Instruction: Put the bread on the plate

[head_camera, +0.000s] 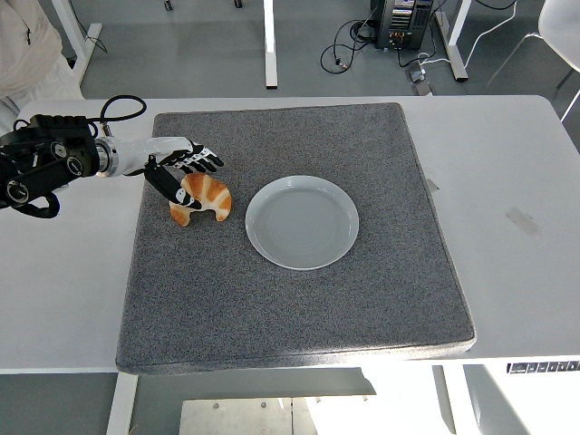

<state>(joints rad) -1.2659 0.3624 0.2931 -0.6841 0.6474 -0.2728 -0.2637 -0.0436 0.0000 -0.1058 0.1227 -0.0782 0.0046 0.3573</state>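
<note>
My fingers [201, 159] are closing around the bread [205, 198]: the thumb lies dark across its left front, the other four reach over its far top edge. That is my left hand [181, 168], coming in from the left edge on a black arm [45, 163] with a white wrist. My right hand does not show.

The bread is a croissant, golden brown, at the left part of the mat [299, 299], toward its far side. Its long axis runs roughly left to right, dipping a little toward the near edge on the left. Its two tips curl down toward me, so the arch bulges away from me. The left tip looks slightly raised, but I cannot tell whether the bread has left the mat.

Just right of it lies the plate [302, 221], pale grey-blue, round, with nothing on it, near the middle of the mat. A narrow strip of bare mat separates bread and plate; nothing stands between them.

The mat is a dark grey square, speckled, covering most of the white table [517, 199]. The table carries a few faint marks to the right of the mat.

Beyond the far edge I see grey floor, white table legs [269, 45], black cables [349, 45] and a dark box [403, 23]. At the top left corner a person's pale sleeve [27, 45] shows.
</note>
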